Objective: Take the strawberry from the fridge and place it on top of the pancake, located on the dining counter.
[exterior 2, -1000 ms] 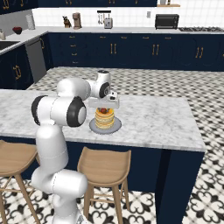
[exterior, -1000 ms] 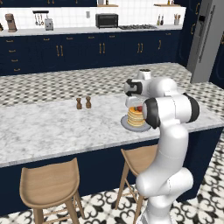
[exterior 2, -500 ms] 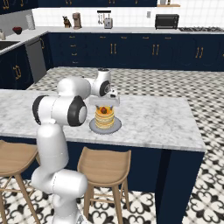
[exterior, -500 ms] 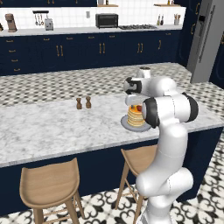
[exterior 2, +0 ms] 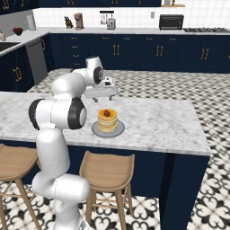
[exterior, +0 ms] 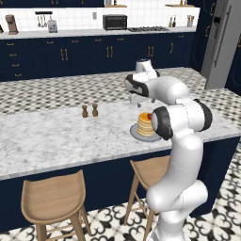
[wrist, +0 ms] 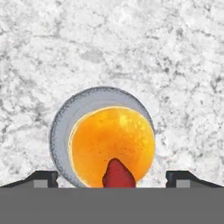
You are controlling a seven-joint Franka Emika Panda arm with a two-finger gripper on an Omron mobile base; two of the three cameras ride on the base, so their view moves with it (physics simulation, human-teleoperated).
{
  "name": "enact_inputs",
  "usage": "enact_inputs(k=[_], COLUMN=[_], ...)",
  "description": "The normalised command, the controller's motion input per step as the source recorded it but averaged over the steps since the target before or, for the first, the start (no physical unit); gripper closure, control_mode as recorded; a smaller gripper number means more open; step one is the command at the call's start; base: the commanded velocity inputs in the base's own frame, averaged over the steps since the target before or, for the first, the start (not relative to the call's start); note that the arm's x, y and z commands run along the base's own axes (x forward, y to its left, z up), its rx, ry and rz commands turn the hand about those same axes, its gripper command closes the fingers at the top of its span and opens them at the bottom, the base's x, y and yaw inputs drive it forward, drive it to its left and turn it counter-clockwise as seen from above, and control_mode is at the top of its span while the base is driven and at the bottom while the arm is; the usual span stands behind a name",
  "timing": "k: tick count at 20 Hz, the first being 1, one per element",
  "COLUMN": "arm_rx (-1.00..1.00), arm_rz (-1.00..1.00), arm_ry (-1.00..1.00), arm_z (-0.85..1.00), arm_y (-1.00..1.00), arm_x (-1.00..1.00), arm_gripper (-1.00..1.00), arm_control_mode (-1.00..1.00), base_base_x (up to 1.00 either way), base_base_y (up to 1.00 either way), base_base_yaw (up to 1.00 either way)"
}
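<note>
Strawberry (wrist: 118, 174): now resting atop pancake (wrist: 112, 144), grey plate (wrist: 65, 122), marble table (exterior 2: 152, 121). Fingers (wrist: 43, 177): newly spread wide, released. Placement apparently complete; withdrawal under way.

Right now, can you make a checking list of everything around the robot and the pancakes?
Surface: the dining counter, white-grey marble on a navy base.
Job's things: the pancake stack sits on a grey plate; the strawberry lies on top of it. The fridge stands at the far right of the left base view.
Clutter: two small brown shakers stand on the counter, apart from the plate.
Gripper: the gripper hangs above the stack, jaws wide open, fingertips either side of the strawberry, not touching it.
Cables: nothing seen.
Surroundings: wooden stools at the counter, navy cabinets, patterned floor tiles.
</note>
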Motion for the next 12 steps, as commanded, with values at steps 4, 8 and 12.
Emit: enact_inputs(k=[4,8,12], arm_rx=[-0.01,0.00,0.00], arm_rz=[0.04,0.02,0.02], arm_ry=[0.07,0.01,0.00], arm_z=[0.04,0.00,-0.15], arm_y=[0.66,0.65,0.49], arm_x=[-0.89,-1.00,-1.00], arm_gripper=[-1.00,-1.00,-1.00], arm_control_mode=[-1.00,-1.00,-1.00], base_base_x=[0.00,0.00,0.00], base_base_y=[0.00,0.00,0.00], base_base_yaw=[0.00,0.00,0.00])
